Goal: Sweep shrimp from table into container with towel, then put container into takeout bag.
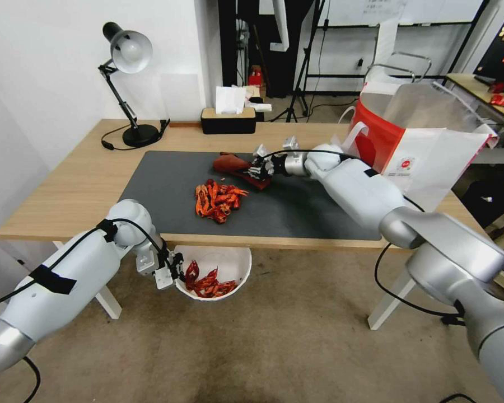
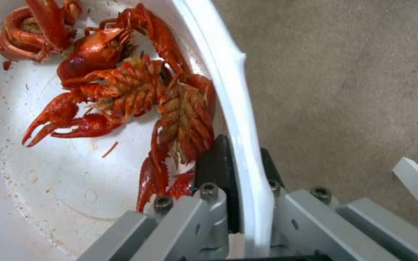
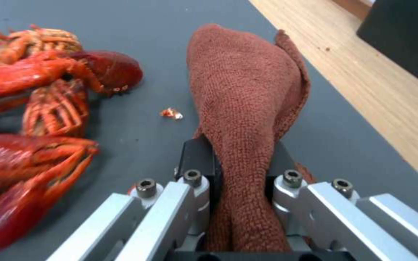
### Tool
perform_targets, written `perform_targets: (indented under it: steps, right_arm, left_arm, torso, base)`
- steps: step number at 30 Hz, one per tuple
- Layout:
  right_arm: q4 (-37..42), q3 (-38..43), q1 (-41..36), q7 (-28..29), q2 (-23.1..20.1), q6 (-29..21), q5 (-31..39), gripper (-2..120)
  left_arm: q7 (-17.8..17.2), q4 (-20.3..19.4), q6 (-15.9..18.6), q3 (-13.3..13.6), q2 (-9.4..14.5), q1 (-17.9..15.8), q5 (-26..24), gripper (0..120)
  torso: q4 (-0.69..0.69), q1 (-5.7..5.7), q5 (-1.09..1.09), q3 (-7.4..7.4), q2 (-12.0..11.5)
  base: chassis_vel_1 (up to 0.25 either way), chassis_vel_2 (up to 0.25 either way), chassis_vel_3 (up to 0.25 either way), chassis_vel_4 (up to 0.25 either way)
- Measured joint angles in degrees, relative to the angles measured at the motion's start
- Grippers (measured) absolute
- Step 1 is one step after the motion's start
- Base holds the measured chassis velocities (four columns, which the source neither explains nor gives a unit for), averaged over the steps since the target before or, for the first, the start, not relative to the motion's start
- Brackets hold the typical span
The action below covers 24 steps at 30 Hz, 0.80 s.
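Observation:
A heap of red-orange shrimp (image 1: 218,200) lies on the dark mat of the table (image 1: 73,184). Just behind it lies the rust-brown towel (image 1: 235,165), and my right gripper (image 1: 259,168) is shut on the towel's end (image 3: 245,174), with the shrimp (image 3: 35,108) beside it. Below the table's front edge my left gripper (image 1: 176,268) is shut on the rim of the white container (image 1: 235,263), one finger (image 2: 216,170) inside and one outside the rim (image 2: 248,152). Several shrimp (image 2: 136,90) lie in the container. The red-and-white takeout bag (image 1: 409,140) stands open on the table's right end.
A black desk lamp (image 1: 130,84) stands at the table's back left, its cable on the wood. A black tissue box (image 1: 228,119) with a wooden lid sits at the back edge. A small shell crumb (image 3: 171,114) lies on the mat. Bare floor (image 1: 274,347) stretches below.

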Motion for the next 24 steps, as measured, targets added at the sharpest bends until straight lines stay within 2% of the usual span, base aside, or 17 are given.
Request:
perform_targets:
  steps: [2, 10, 21, 24]
  right_arm:
    - [-2.2, 0.4, -0.4, 1.8, 2.3, 0.0, -1.1, 10]
    - [-3.9, 0.8, -1.2, 2.5, 4.3, 0.1, -1.4, 10]
    - [-4.8, 0.4, -1.5, -4.5, 4.9, 1.3, -0.5, 10]
    - [-4.4, -0.1, -1.6, -9.0, 4.2, 2.2, 0.2, 10]
  left_arm:
    - [0.0, 0.0, -0.1, -0.4, 0.1, 0.3, -0.1, 0]
    - [0.0, -0.2, -0.1, -0.7, 0.1, 0.3, -0.1, 0]
    - [0.0, -0.6, 0.0, -1.0, 0.3, 0.7, -0.2, 0]
    - [0.0, -0.8, 0.0, -1.4, 0.5, 1.2, -0.2, 0]
  torso:
    - [0.0, 0.0, 0.0, 0.0, 0.0]
    - [-0.03, -0.02, 0.01, -0.01, 0.0]
    - [-0.01, -0.03, 0.02, -0.02, 0.0]
    - [0.02, -0.02, 0.02, -0.01, 0.0]
  base:
    - [0.0, 0.0, 0.0, 0.0]
    - [0.0, 0.0, 0.0, 0.0]
    - [0.0, 0.0, 0.0, 0.0]
    - [0.0, 0.0, 0.0, 0.0]
